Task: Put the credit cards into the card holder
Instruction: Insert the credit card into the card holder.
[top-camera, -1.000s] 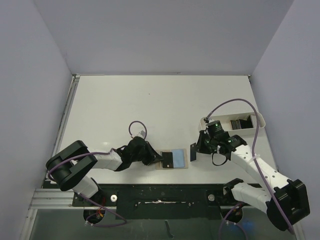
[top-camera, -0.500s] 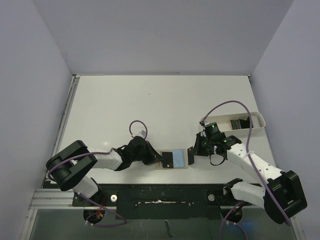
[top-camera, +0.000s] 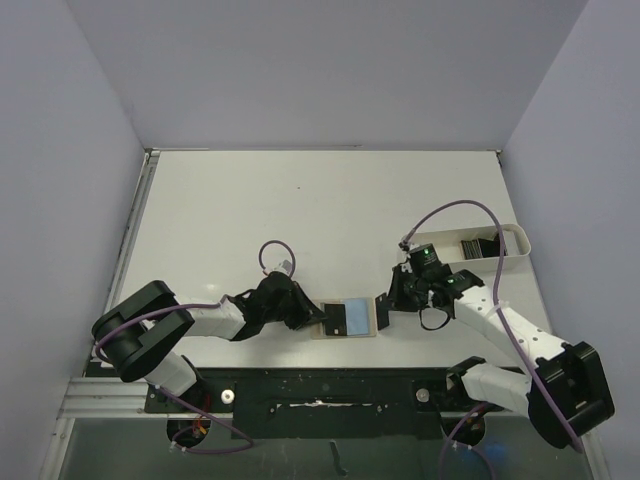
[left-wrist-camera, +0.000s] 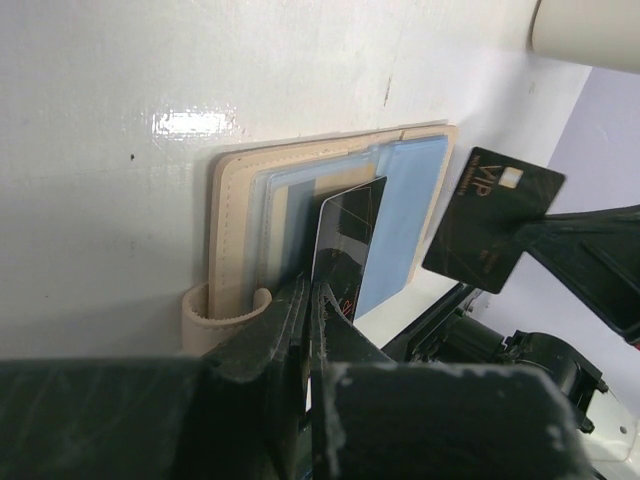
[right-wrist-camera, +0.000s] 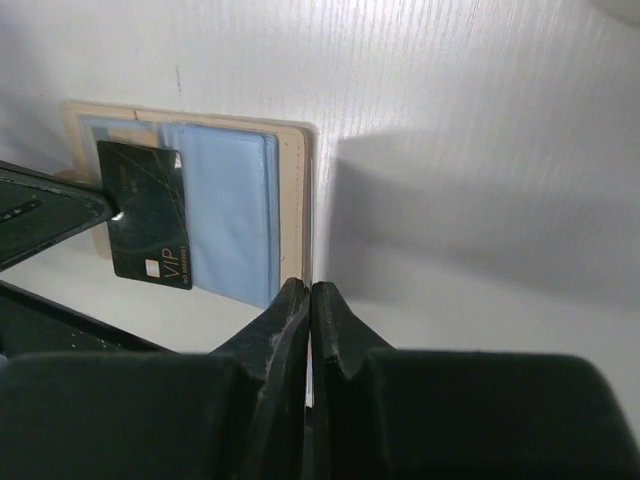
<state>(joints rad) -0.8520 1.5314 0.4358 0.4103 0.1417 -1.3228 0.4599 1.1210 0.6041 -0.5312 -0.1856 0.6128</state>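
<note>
The tan card holder (top-camera: 362, 312) lies open near the table's front edge, with its blue lining (right-wrist-camera: 230, 210) facing up. One dark credit card (top-camera: 335, 320) lies on its left half, and my left gripper (top-camera: 320, 322) is shut on that card's near edge (left-wrist-camera: 350, 225). My right gripper (top-camera: 388, 306) is shut on a second dark card (left-wrist-camera: 495, 232) marked VIP. It holds this card tilted just off the holder's right edge. In the right wrist view that card shows only edge-on between the shut fingers (right-wrist-camera: 290, 310).
A white oblong tray (top-camera: 517, 240) stands at the right with several more dark cards (top-camera: 478, 246) inside. The right arm's purple cable (top-camera: 455, 206) loops above it. Both arm bases sit along the front rail.
The right gripper has carried its card a little left and forward, up to the holder's right edge, uncovering more of the tray. The left gripper and holder have not moved.
</note>
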